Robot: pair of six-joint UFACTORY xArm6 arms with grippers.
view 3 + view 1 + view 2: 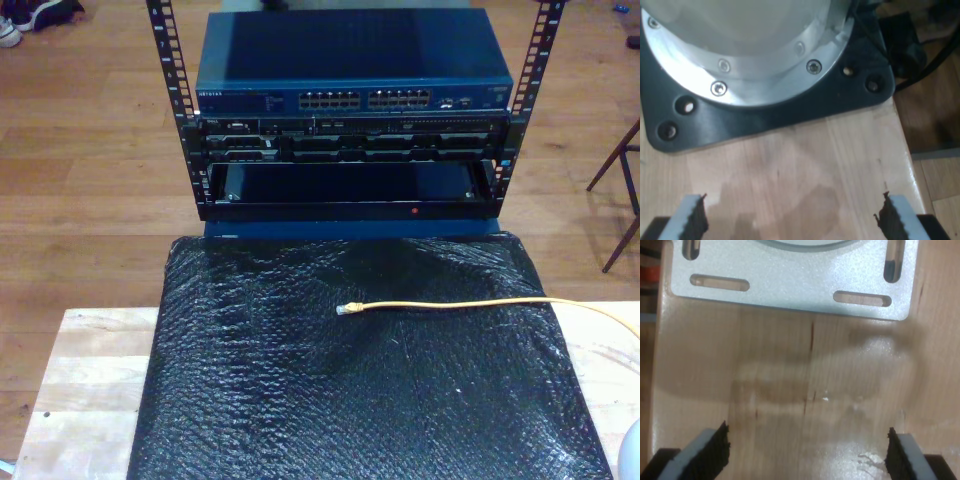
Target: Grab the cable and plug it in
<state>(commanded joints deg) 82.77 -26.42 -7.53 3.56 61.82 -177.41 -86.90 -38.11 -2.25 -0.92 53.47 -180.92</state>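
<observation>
A small pale brand mark is seen on the front of the blue switch, at the exterior view's left end of that face; the letters are too blurred to be read. No readable text is seen on the rack units beneath it, nor on the plates beyond the fingers in either wrist view.

Yellow-orange cable on our crinkled black mat, blue network switch in a black rack, pale wood table, black base plate ahead of my first gripper, grey slotted plate ahead of my second gripper.
</observation>
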